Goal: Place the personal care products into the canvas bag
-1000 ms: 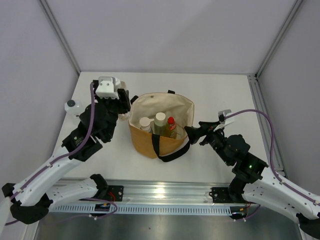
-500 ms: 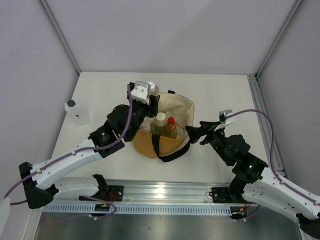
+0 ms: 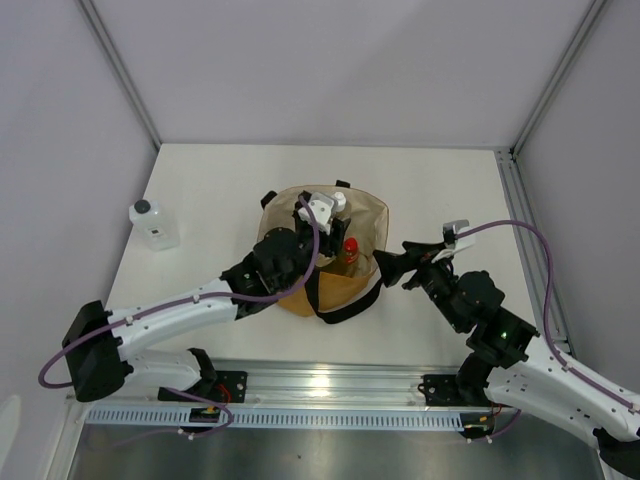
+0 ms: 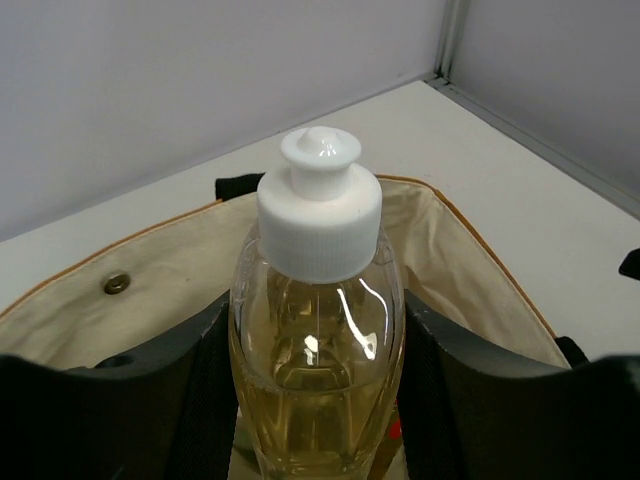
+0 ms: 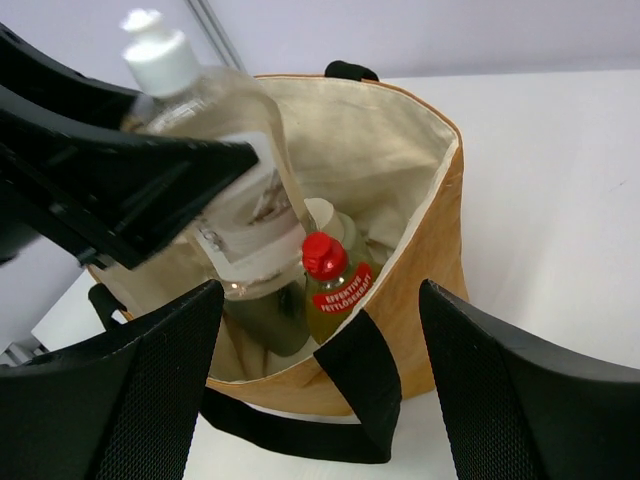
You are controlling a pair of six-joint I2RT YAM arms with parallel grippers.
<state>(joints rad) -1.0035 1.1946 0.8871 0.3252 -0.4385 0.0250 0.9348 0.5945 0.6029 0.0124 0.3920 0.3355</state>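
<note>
I have the left gripper point(image 4: 318, 400) clamped on the amber bottle point(image 4: 316, 320), white cap up, its long axis near vertical with a slight lean. The canvas bag point(image 5: 400, 150) sits directly beneath that gripper, mouth open. The bottle's base is below the rim, beside the yellow red-capped bottle point(image 5: 335, 285), so I judge the release to be straight down. My right gripper point(image 3: 385, 268) stands open, the bag just ahead of it. The clear square bottle point(image 3: 155, 225) lies well left of the left gripper, which is the nearer arm.
</note>
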